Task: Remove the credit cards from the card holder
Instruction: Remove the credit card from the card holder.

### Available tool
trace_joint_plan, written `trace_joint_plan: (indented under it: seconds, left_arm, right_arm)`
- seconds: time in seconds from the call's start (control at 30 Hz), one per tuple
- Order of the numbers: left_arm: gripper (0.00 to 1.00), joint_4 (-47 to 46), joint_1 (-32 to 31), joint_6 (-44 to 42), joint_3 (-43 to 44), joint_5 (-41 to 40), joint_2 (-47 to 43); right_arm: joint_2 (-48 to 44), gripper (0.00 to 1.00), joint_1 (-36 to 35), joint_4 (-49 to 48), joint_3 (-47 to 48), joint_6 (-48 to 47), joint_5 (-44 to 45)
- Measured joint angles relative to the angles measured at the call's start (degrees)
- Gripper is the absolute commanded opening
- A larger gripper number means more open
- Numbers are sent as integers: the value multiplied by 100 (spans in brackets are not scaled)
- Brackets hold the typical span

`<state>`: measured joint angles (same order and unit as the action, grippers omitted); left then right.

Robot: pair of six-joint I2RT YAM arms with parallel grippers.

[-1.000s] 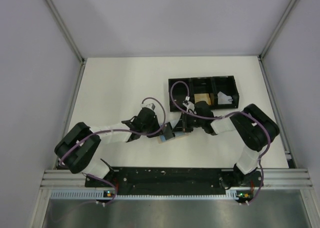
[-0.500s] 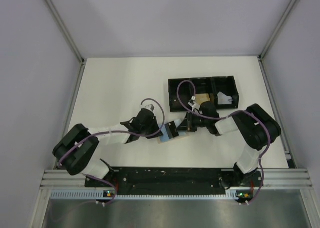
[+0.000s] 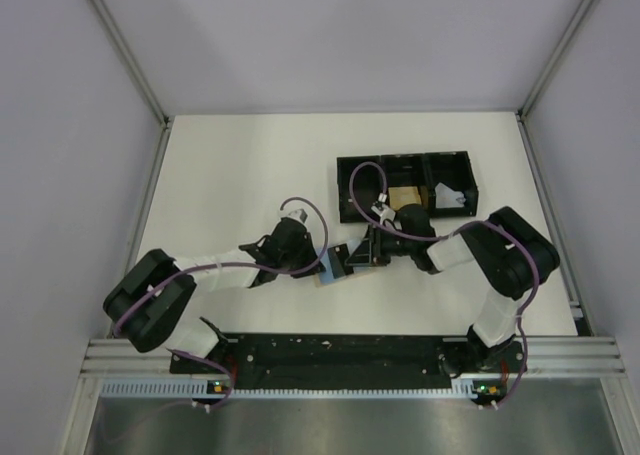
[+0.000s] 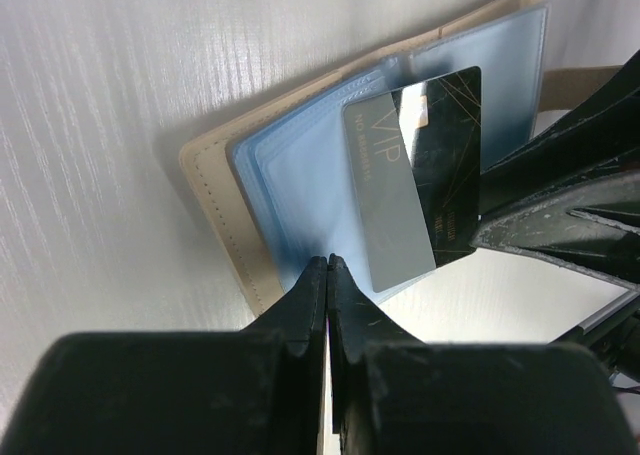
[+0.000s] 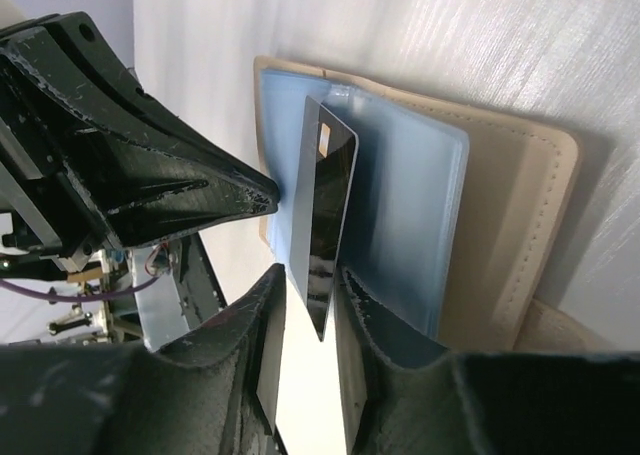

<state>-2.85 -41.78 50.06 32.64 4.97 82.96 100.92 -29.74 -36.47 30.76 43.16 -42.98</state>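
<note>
Our right claw (image 5: 311,278) is closing on the VIP credit card (image 5: 327,200); our left claw (image 4: 327,266) clamps an edge of the card holder (image 4: 285,170). The holder lies open.

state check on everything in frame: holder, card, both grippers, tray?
Holder: open, blue inside up.
Card: lifted at an angle over the holder; can't tell if it is fully clear of its pocket.
Left gripper: shut on the holder's near edge.
Right gripper: closing on the card.
Tray: tan item in middle compartment, white item in right one.
</note>
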Motion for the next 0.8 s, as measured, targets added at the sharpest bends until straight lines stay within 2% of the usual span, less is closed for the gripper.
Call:
trace_joint_plan:
  seconds: [0.1, 0.13, 0.37, 0.47, 0.5, 0.57, 0.73, 0.77, 0.8]
  left_arm:
    - [0, -13, 0, 26, -31, 2, -26]
    - [0, -15, 0, 42, -44, 2, -37]
    - [0, 37, 0, 76, -149, -17, -190]
    - [0, 125, 0, -55, -304, -52, -442]
    - [3, 155, 0, -105, -354, -57, -538]
    - [13, 160, 0, -317, -496, -55, -800]
    - [63, 122, 0, -1165, -575, -37, -1624]
    - [71, 96, 0, -1370, -570, -22, -1777]
    - [75, 57, 0, -1587, -555, -20, -1943]
  right_arm:
    - [17, 3, -11, -42, 0, 46, 0]
    - [17, 0, -11, -50, 0, 55, 2]
    - [9, 0, 105, 55, 0, -11, 7]
    - [-131, 0, 308, 365, 0, -195, 9]
    - [-221, 0, 358, 516, 2, -291, 22]
    - [-424, 0, 407, 833, 15, -483, 35]
    - [-1027, 0, 413, 1875, 245, -1084, 151]
    - [-1143, 0, 415, 2092, 321, -1211, 184]
    - [-1285, 0, 415, 2326, 398, -1353, 216]
